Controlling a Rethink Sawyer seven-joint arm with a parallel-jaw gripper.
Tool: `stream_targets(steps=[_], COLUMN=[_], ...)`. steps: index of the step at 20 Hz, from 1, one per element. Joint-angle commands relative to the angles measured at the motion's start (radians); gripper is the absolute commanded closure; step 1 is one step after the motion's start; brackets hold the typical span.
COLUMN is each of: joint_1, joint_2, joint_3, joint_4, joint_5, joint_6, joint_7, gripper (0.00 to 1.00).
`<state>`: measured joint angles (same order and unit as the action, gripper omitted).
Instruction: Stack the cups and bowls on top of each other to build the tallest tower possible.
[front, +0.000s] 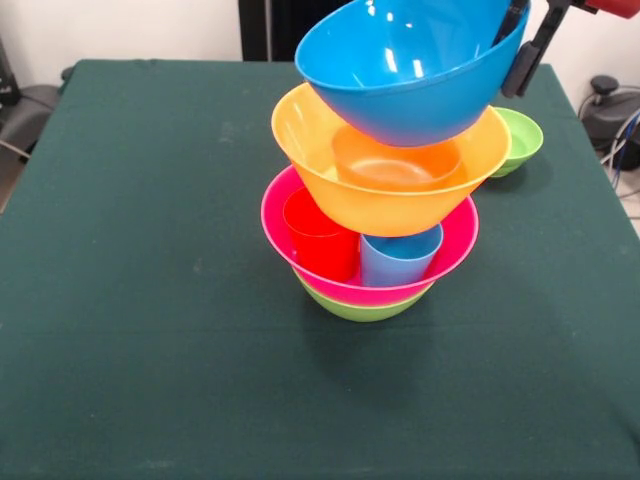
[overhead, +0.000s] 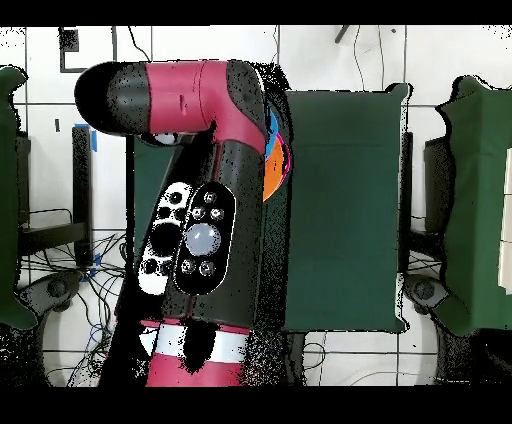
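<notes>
The tower stands mid-table in the front view. A green bowl (front: 360, 308) at the bottom carries the large pink bowl (front: 455, 250), which holds the red cup (front: 320, 240) and the light blue cup (front: 400, 258). The yellow-orange bowl (front: 400, 200) rests on them with a small orange bowl (front: 395, 160) inside. My gripper (front: 515, 55) comes in from the upper right, shut on the rim of the medium blue bowl (front: 410, 70). It holds that bowl tilted just over the yellow-orange bowl. The yellow cup and the small blue bowl are hidden.
A small green bowl (front: 520, 140) sits on the dark green table (front: 150, 250) right of the tower, below my gripper. In the overhead view my arm (overhead: 200, 200) covers the tower, leaving only slivers of coloured rim (overhead: 272, 160).
</notes>
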<state>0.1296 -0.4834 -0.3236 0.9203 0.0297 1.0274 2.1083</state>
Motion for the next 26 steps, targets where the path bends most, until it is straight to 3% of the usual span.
stream_targets(steps=[1, 12, 26], joint_1=[0.02, 0.096, 0.115], joint_2=[0.049, 0.101, 0.116], joint_3=[0.011, -0.112, -0.136], joint_4=[0.095, 0.068, 0.077], joint_5=[-0.041, -0.084, -0.018], joint_6=[-0.025, -0.036, -0.043], joint_7=[0.179, 0.233, 0.229], gripper=[1.0, 1.0, 1.0])
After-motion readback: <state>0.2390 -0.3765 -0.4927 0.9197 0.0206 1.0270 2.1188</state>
